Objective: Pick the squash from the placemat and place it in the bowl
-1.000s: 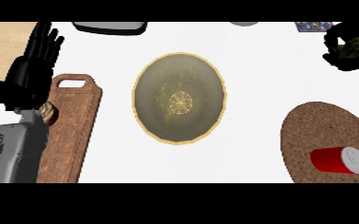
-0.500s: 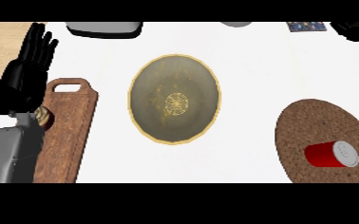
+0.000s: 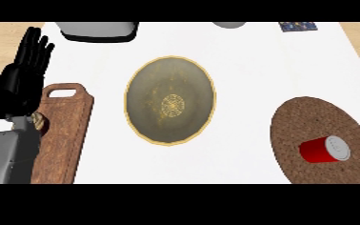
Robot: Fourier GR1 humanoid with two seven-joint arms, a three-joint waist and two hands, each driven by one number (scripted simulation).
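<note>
Left hand (image 3: 22, 78): fingers straight and pointing up, holding nothing, resting at the view's 9 o'clock edge. Its grey forearm (image 3: 15, 155) runs down to 7 o'clock. The right hand shows nowhere in the head view.

Just at 3 o'clock of the left hand lies a wooden board (image 3: 65, 133), long axis toward 12 o'clock, with a handle cut-out at its 12 o'clock end. A small, partly hidden item sits at the board's 9 o'clock edge against the forearm; cannot tell what it is.

Centre of the counter (image 3: 260, 71): the bowl (image 3: 170, 100), olive inside with a gold rim and a gold centre pattern, nothing in it.

At 4 o'clock of the bowl, well apart: the round brown placemat (image 3: 309, 124). On it, toward its 5 o'clock side, a red can (image 3: 325, 149) lies on its side, pale end facing 3 o'clock. No squash can be made out; only the can sits on the placemat.

Along the 12 o'clock edge: a grey and black appliance (image 3: 97, 30), a grey round object (image 3: 230, 24), a dark patterned item (image 3: 298, 26), all cropped.
</note>
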